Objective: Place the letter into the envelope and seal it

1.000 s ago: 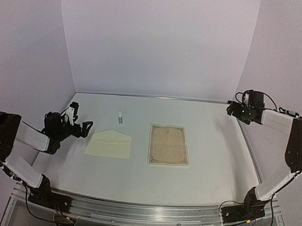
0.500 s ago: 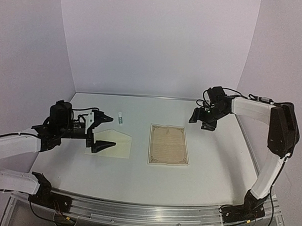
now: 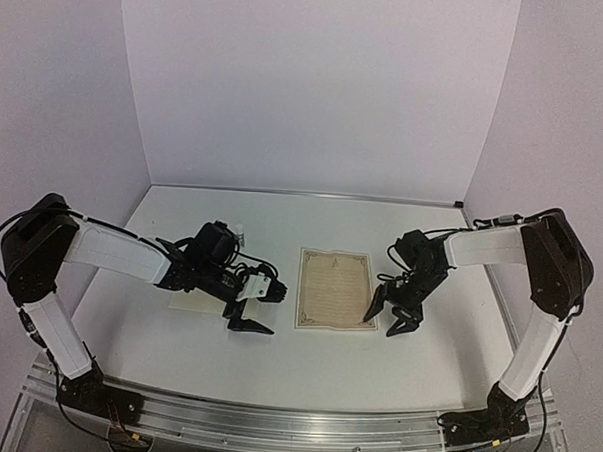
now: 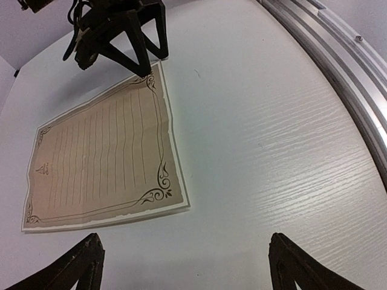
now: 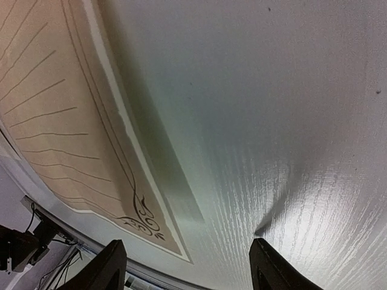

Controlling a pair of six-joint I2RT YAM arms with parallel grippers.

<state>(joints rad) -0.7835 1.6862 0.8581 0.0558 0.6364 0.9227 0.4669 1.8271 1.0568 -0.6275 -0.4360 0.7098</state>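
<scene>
Reaching inward with both arms, wrists bent downward. Holding left gripper [image 3: 256, 310] low, jaws spread wide. Holding right gripper [image 3: 388, 316] low as well, fingers pointed down, clearly parted.

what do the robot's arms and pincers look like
The left arm and right arm have white link shells with black joints. The left pincer and right pincer are black, each with two tapered, wedge-shaped fingers. Thin black cables trail from the bases.
</scene>
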